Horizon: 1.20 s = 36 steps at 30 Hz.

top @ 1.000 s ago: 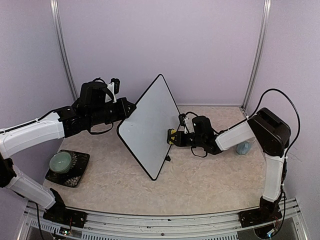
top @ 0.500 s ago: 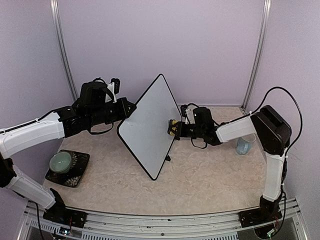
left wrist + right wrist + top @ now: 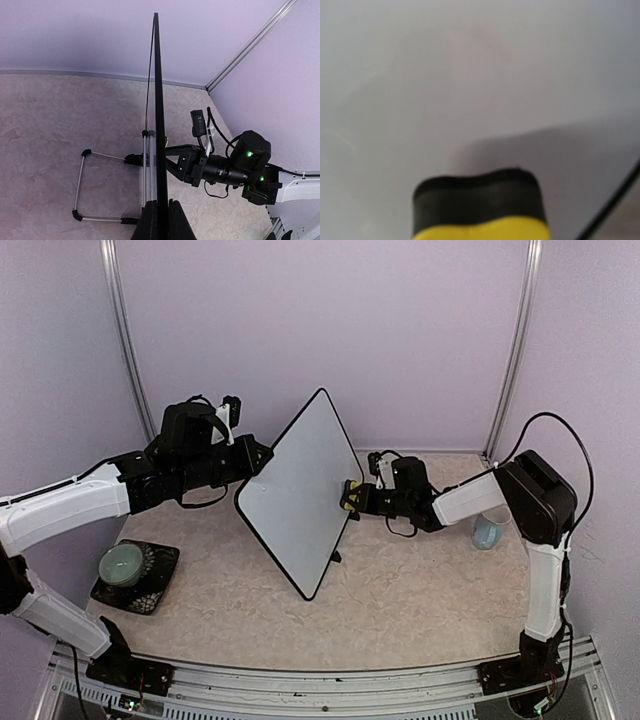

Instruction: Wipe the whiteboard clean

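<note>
The whiteboard [image 3: 295, 490] stands tilted on one corner like a diamond, with a white face and a thin black frame. My left gripper [image 3: 245, 462] is shut on its left corner. In the left wrist view the board shows edge-on [image 3: 159, 100] between my fingers [image 3: 147, 222]. My right gripper [image 3: 354, 497] is shut on a yellow and black sponge eraser [image 3: 348, 496] pressed against the board's right part. The right wrist view shows the eraser [image 3: 480, 210] against the blank white surface [image 3: 470, 75], with only faint smudges. No writing shows in any view.
A green bowl [image 3: 124, 562] sits on a black tray [image 3: 150, 590] at the left front. A pale blue cup [image 3: 487, 535] stands behind my right arm. A wire stand [image 3: 80, 185] lies behind the board. Metal posts mark the back corners.
My right gripper with the eraser has moved up and away along the board's right part. My left gripper and the board have stayed still.
</note>
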### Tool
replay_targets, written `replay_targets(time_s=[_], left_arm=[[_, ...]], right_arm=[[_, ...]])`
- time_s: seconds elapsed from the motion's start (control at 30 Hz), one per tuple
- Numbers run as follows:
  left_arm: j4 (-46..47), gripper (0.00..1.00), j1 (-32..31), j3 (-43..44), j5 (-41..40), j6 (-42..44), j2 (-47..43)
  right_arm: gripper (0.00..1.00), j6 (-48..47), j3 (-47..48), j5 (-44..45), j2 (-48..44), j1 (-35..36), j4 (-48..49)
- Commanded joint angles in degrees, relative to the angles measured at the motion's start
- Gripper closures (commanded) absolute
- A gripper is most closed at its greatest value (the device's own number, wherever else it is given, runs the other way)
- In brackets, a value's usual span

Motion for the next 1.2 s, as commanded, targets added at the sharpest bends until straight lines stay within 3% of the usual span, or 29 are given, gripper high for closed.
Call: replay_targets(time_s=[0.0,0.3,0.53,0.87,1.17], left_arm=[[-4.3,1.0,-1.8,-0.4,5.3,1.4,2.4],[-4.1,1.0,-1.9,-0.5,5.4,1.3,2.8],[-4.6,1.0,-2.0,-0.3,5.0,1.2,2.7],[-4.2,1.0,-2.2,-0.4,5.0,1.1,3.2],[-4.6,1.0,-2.1,-0.7,4.6,1.4,2.6]], right_arm=[[1.0,-0.2,-4.0,-2.9,0.9,2.7,2.3],[1.0,-1.1,-9.0,-2.0,-2.7,3.9,3.7],[1.0,2.8,-4.9,-3.2,-4.5,-2.0,3.1],[1.0,5.0,9.1,-1.5,3.9,-4.8,-8.6],[1.0,6.2,6.7,-6.7,6.5,-3.0,-4.9]])
